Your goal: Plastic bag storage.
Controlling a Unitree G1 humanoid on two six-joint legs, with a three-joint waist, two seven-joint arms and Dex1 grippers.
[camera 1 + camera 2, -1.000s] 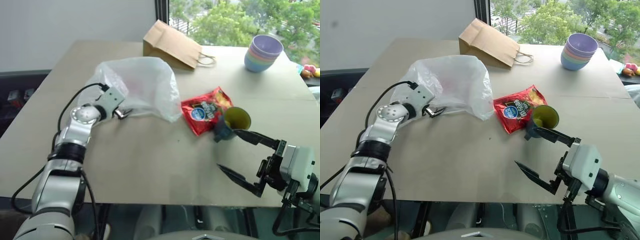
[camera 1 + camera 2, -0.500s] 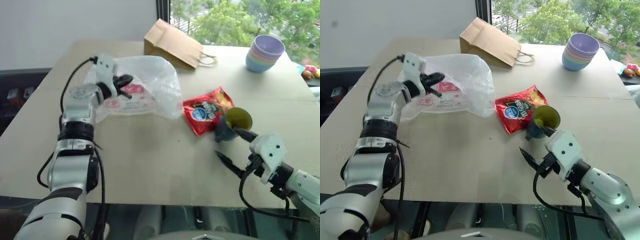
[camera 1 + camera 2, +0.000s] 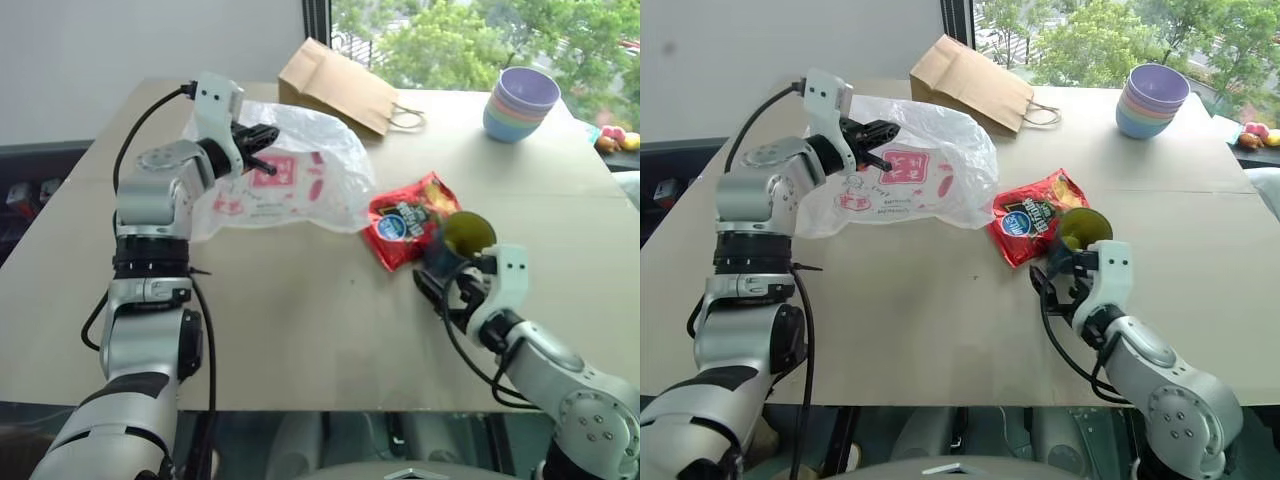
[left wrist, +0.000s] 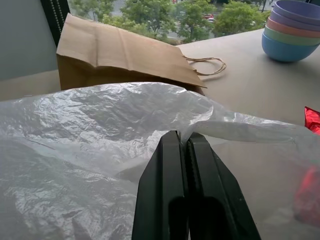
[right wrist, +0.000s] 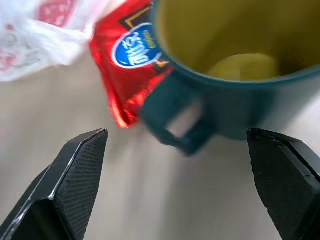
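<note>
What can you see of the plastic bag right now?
The plastic bag is thin, crinkly, translucent whitish film with red printed marks. It lies crumpled on the table before the brown paper bag, its right edge near the red snack packet. The left gripper is shut on a fold of it, lifting that part.

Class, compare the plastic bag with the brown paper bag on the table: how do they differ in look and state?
The plastic bag is thin, crinkled, see-through white with red print; the brown paper bag is opaque, plain and creased flat. The plastic bag is pinched and lifted at one edge by the left gripper; the paper bag lies untouched, farther back. Both rest on the table.
</note>
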